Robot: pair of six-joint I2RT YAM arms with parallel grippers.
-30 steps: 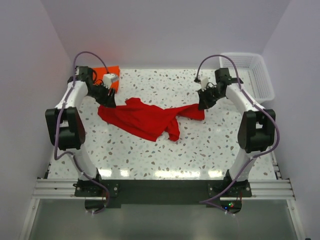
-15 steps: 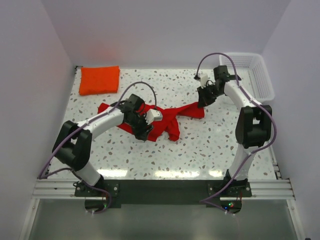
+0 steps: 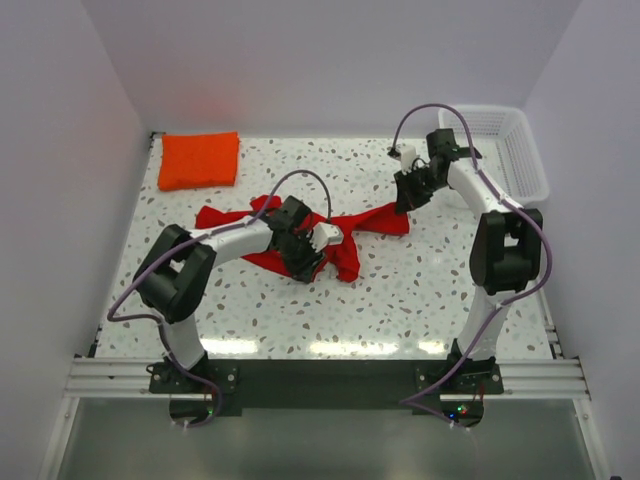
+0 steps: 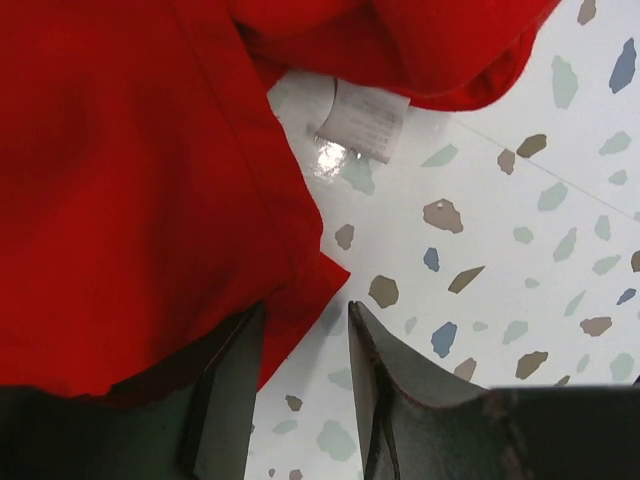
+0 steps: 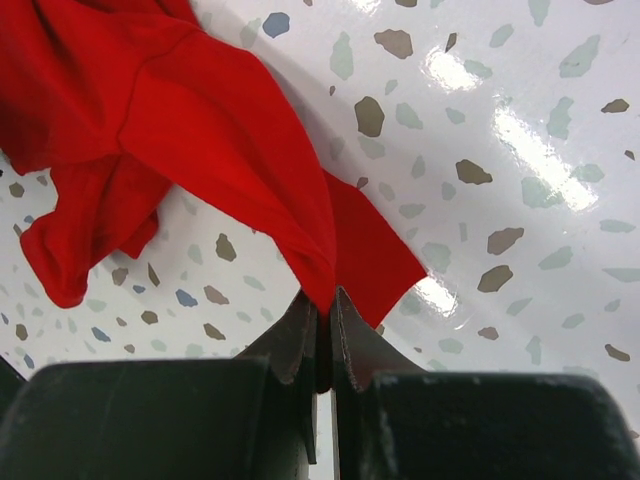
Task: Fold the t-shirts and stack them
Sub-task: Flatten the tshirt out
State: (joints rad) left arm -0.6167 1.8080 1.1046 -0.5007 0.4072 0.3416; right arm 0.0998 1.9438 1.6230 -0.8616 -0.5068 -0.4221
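Pincer at left (image 4: 305,320) angled onto red shirt (image 4: 120,180), right pincer (image 5: 322,305) pinching its corner

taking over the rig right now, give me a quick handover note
Left tool: open, fingers at a corner of the crumpled red t-shirt, nothing gripped.
Right tool: shut on the red t-shirt's right end.
Orange t-shirt: folded, far left corner of the table.
Done: orange one folded.
Left: spread and fold the red one, then stack the two.
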